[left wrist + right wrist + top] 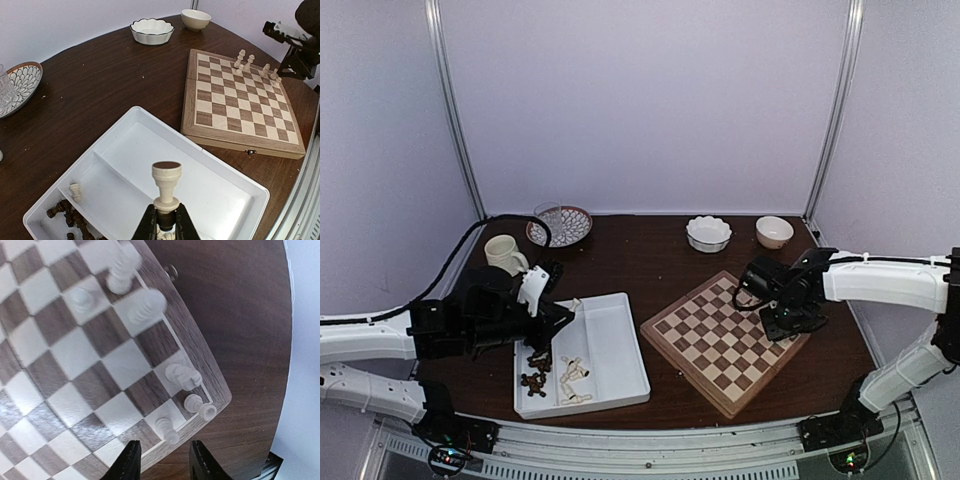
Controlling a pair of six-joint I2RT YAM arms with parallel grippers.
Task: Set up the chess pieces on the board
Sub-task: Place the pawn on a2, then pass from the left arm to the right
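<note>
Left wrist: L pincer (166, 221) clamps cream piece (166, 186) (upside down) over tray (220, 172); R pincer (165, 462) parted above board (75, 365) corner.

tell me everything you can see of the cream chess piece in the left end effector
The cream chess piece is a small turned chessman, apparently pale wood: a broad drum-shaped base, a slim waisted stem and a flared collar below. It is held upside down, its head pinched between the dark fingers of the shut left end effector. In the wrist view it is seen against the white tray. Nothing else touches it.
</note>
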